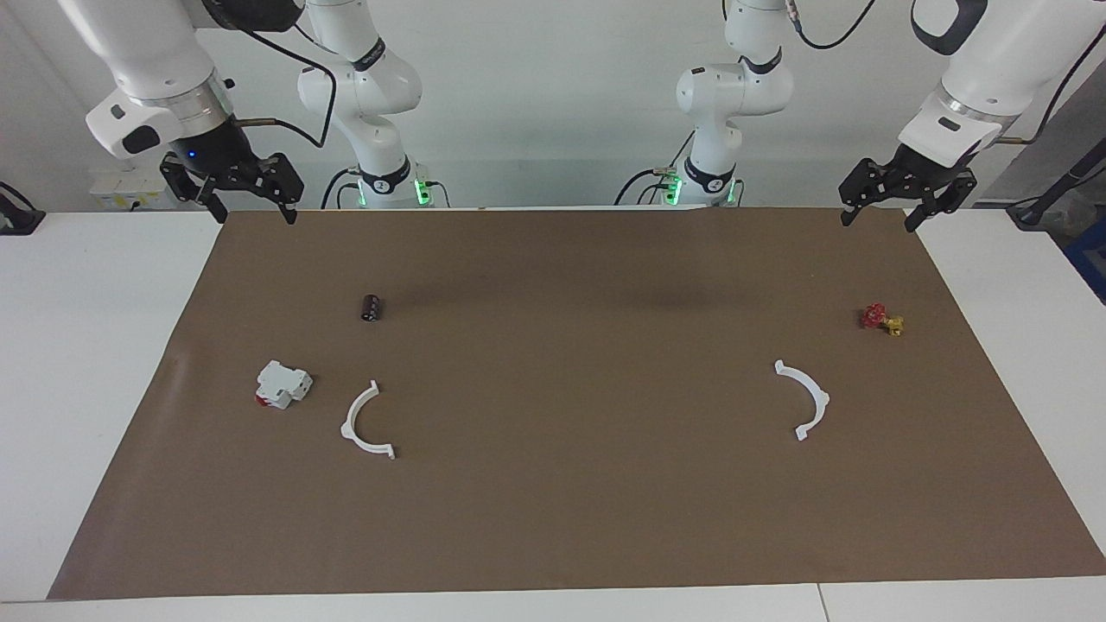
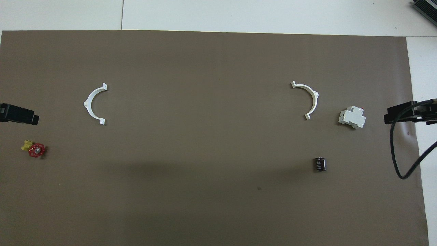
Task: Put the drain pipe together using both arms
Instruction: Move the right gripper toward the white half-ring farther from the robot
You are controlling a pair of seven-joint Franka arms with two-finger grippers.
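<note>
The middle of the brown mat (image 1: 553, 484) between the two white half-rings (image 1: 370, 425) (image 1: 805, 399) lies bare. A white block (image 1: 282, 384) sits just beside the half-ring at the right arm's end, with a dark cylinder (image 1: 372, 307) nearer the robots. A red-and-yellow valve (image 1: 881, 320) lies near the other half-ring, nearer the robots.

Facing view: taken from high up across the surface (image 1: 553, 605), aimed back at the robots, with both arm bases along the top edge and the whole brown mat (image 1: 553, 518) inside the frame. Set well back, wide enough to catch white margins at each end. Overhead view: taken from high above the robots' own end, aimed forward and steeply down, closer in, with the mat (image 2: 218, 212) cut off at the bottom edge. Turned half a circle from each other. Shared between both: the mat and everything lying on it, plus the white strip along the edge farthest from the robots.
</note>
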